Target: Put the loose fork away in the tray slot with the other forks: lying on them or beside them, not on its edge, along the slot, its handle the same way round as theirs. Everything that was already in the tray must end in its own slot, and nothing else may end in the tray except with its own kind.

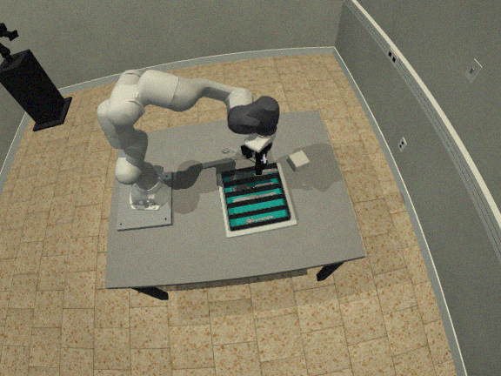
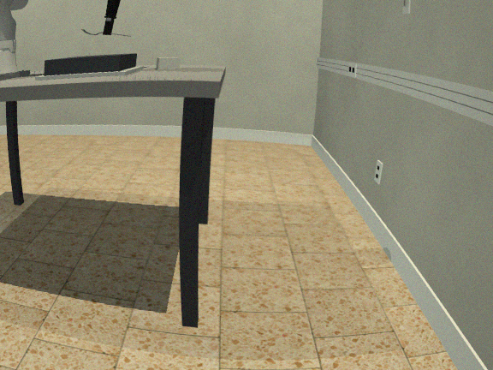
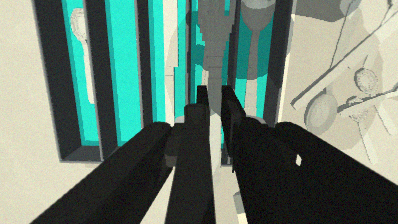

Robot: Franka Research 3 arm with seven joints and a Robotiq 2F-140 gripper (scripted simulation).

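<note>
We have our black two-fingered claw (image 1: 259,173) (image 2: 107,33) (image 3: 213,100) clamped on the slender grey metal fork (image 2: 93,33) (image 3: 214,35), which sticks out either side of the fingertips, above the black-walled, teal-lined tray (image 1: 259,202) (image 2: 90,64) (image 3: 93,80).

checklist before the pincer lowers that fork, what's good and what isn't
1. Pincer shut on the fork: ok
2. Fork raised above the tray: ok
3. Fork running along the slots: ok, roughly parallel in the wrist view
4. Large spoon in an end slot, without the fork: ok
5. Handle the same way round as the stored forks': cannot tell, the held fork and shadow obscure that slot
6. Fork put away: not ok, it hangs in the air
</note>
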